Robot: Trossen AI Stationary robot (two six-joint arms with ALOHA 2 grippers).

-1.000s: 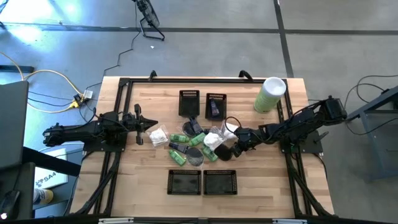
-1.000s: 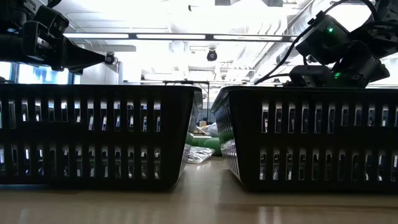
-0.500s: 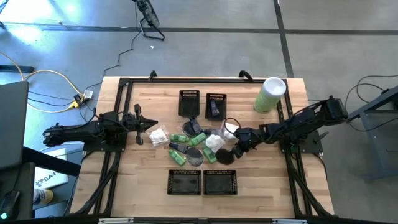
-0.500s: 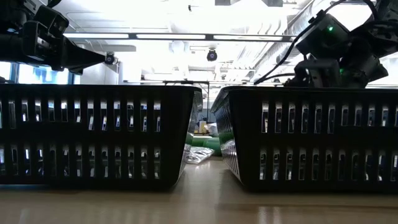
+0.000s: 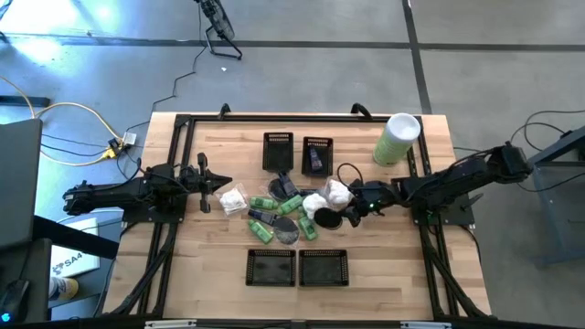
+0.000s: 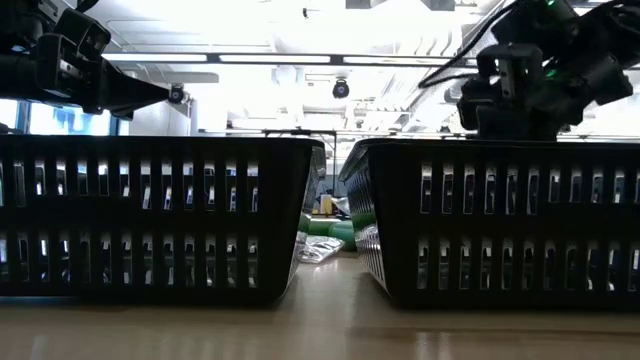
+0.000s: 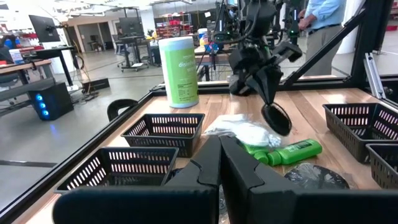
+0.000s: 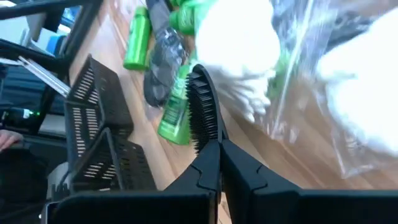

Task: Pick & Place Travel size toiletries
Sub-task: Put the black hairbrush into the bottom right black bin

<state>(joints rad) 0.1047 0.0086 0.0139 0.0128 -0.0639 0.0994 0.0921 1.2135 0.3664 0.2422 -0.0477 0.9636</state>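
The travel size toiletries (image 5: 283, 208) lie in a heap at the table's middle: green bottles (image 7: 292, 151), white packets (image 5: 234, 199), a grey disc (image 5: 287, 231). My right gripper (image 5: 350, 213) hangs over the heap's right side, shut on a black oval brush (image 7: 275, 118) with bristles (image 8: 200, 112). My left gripper (image 5: 218, 183) waits shut at the heap's left, holding nothing. My right gripper pinches the black brush between its two fingers by the edge of its oval head. The fingers slant down from the table's right side and lie along the brush. The oval head (image 7: 277, 119) hangs below the fingers, lifted clear of the heap and the table.
Two black mesh baskets (image 5: 278, 151) (image 5: 317, 155) stand behind the heap and two (image 5: 271, 267) (image 5: 324, 267) at the near edge. A tall pale-green cylinder (image 5: 397, 137) stands at the far right. A person (image 7: 320, 25) stands beyond the table.
My right gripper has risen and drawn back a little toward the table's right edge, tipping less steeply. The black brush has come up with it, off the heap, and now hangs clear.
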